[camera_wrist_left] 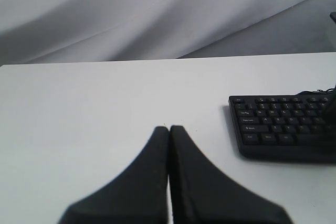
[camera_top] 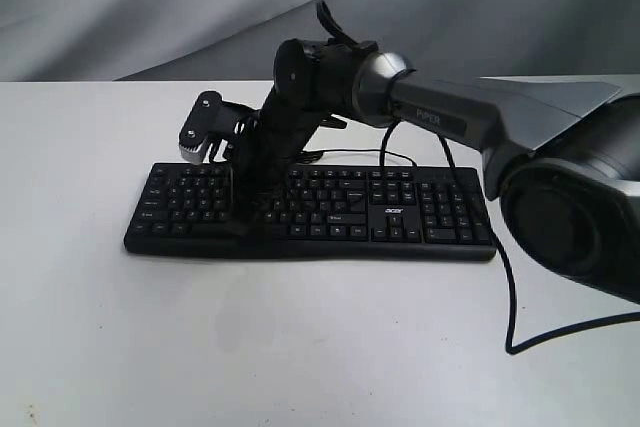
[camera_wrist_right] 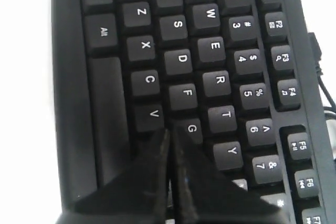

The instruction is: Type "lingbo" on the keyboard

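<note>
The black keyboard [camera_top: 310, 209] lies across the white table, with its acer logo on the right part. My right gripper [camera_top: 243, 215] reaches across from the right and points down onto the keys left of the keyboard's middle. In the right wrist view its shut tips [camera_wrist_right: 169, 132] rest at the gap between the V key [camera_wrist_right: 153, 114] and the G key [camera_wrist_right: 192, 129], with the key under them hidden. My left gripper [camera_wrist_left: 169, 129] is shut and empty, well above bare table, with the keyboard's left end [camera_wrist_left: 283, 127] off to its side.
The thin black cable [camera_top: 510, 292] runs from behind the keyboard, down the table's right side and off toward the front right. The right arm's large black body is at the right edge. A grey cloth backdrop [camera_top: 150, 7] hangs behind the table [camera_top: 300, 347].
</note>
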Robot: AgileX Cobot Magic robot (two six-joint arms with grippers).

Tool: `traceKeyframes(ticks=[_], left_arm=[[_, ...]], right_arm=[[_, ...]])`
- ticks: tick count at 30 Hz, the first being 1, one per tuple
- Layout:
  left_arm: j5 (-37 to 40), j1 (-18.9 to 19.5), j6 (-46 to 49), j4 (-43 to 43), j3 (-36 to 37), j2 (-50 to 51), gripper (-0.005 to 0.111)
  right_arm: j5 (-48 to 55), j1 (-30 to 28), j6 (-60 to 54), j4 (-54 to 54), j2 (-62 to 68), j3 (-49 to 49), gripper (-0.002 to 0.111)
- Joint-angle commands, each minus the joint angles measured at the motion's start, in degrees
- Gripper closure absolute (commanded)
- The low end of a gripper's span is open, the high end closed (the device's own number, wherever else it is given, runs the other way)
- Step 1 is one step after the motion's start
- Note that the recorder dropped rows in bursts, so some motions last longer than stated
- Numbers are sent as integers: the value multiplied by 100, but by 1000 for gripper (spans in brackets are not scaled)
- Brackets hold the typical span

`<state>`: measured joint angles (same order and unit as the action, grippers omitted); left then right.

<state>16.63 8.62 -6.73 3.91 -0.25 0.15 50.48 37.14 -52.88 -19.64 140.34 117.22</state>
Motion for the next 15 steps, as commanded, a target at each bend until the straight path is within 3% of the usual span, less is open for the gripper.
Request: traceKeyframes(ticks=[1,15], left_arm=[[-26,11,-23,-46,25,-15,106],[-26,11,-23,-46,25,-15,106]], right_arm=[[-50,15,0,-18,-58,-25,108],[-118,15,-44,-180,28,-25,108]])
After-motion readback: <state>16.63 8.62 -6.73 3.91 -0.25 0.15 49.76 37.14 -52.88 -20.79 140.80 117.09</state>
